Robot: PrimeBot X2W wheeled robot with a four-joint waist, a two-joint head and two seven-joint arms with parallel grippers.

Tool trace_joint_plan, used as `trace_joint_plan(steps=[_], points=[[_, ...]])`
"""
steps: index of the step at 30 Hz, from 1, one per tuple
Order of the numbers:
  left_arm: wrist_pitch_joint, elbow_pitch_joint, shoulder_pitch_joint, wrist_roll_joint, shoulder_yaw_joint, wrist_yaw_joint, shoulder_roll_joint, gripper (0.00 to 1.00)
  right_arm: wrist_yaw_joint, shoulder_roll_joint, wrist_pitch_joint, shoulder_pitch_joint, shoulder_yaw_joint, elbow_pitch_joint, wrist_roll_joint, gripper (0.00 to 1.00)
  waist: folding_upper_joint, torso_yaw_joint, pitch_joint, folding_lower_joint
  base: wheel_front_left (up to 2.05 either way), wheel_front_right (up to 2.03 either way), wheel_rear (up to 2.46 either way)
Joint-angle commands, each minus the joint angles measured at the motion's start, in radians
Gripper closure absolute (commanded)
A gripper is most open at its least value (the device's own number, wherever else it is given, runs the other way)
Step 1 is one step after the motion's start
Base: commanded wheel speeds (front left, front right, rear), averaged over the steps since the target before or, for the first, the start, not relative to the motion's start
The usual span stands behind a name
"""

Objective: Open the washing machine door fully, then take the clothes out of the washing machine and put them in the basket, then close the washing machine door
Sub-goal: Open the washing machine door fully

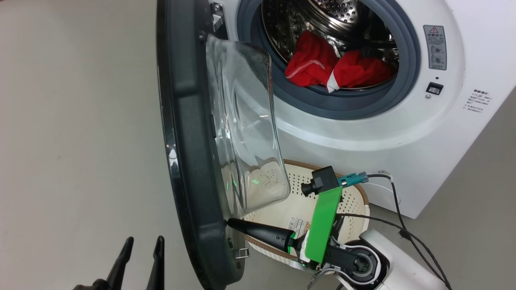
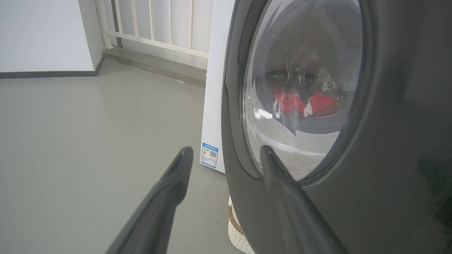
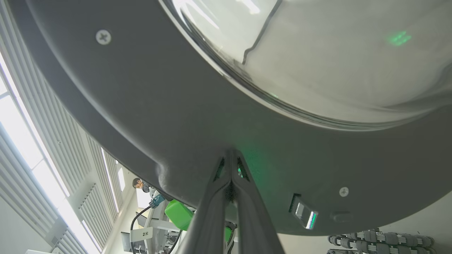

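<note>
Open washing machine (image 1: 403, 133) with red clothes (image 1: 322, 66) in its drum and a basket (image 1: 354, 201) on the floor below.
Head view: the washing machine door (image 1: 189, 141) stands swung out, edge-on. The clothes lie heaped at the drum's front lip. The basket sits against the machine's lower front edge, its bottom showing a sticker. The right hand (image 1: 231, 222), clenched shut, touches the door's inner rim; the left hand (image 1: 144, 239) is released, fingers apart. Left wrist view: the spread left hand (image 2: 226, 150) faces the door's (image 2: 388, 141) outside, clothes (image 2: 307, 104) visible through the glass, basket (image 2: 236, 233) rim below. Right wrist view: the right hand's (image 3: 231, 153) closed tips meet the door (image 3: 141, 106).
</note>
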Motion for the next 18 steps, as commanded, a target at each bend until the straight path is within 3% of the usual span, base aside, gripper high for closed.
trace_joint_plan(steps=[1, 4, 5, 7, 8, 9, 18], points=[[-0.012, -0.028, -0.014, -0.005, 0.036, 0.008, 0.006, 0.0, 0.005, 0.031, -0.009, -0.027, 0.015, -0.032, 0.008, 1.0, 0.0, -0.001, -0.001, 0.0, 0.0, 0.0, 0.0], [-0.012, -0.028, -0.012, -0.004, 0.035, 0.008, 0.006, 0.0, 0.005, 0.031, -0.015, -0.027, 0.02, -0.033, 0.011, 0.99, 0.0, -0.002, -0.005, 0.0, 0.0, 0.0, 0.0], [-0.012, -0.028, -0.011, -0.003, 0.035, 0.008, 0.006, 0.0, 0.005, 0.031, -0.019, -0.026, 0.021, -0.033, 0.011, 0.88, 0.0, -0.002, -0.007, 0.0, 0.0, 0.0, 0.0], [-0.012, -0.028, -0.009, -0.002, 0.035, 0.007, 0.006, 0.0, 0.005, 0.031, -0.029, -0.023, 0.021, -0.031, 0.004, 0.58, 0.0, -0.003, -0.01, 0.0, 0.0, 0.0, 0.0], [-0.012, -0.027, -0.008, -0.001, 0.035, 0.007, 0.006, 0.0, 0.005, 0.031, -0.035, -0.021, 0.019, -0.029, -0.001, 0.19, 0.0, -0.004, -0.013, 0.0, 0.0, 0.0, 0.0], [-0.012, -0.025, -0.007, 0.0, 0.036, 0.007, 0.006, 0.0, 0.005, 0.031, -0.041, -0.017, 0.017, -0.026, -0.008, 0.0, 0.0, -0.005, -0.015, 0.0, 0.0, 0.0, 0.0], [-0.012, -0.017, -0.002, 0.009, 0.034, 0.004, 0.006, 0.0, 0.005, 0.027, -0.071, 0.035, -0.023, 0.006, -0.066, 0.0, 0.0, -0.011, -0.032, 0.0, 0.0, 0.0, 0.0]])
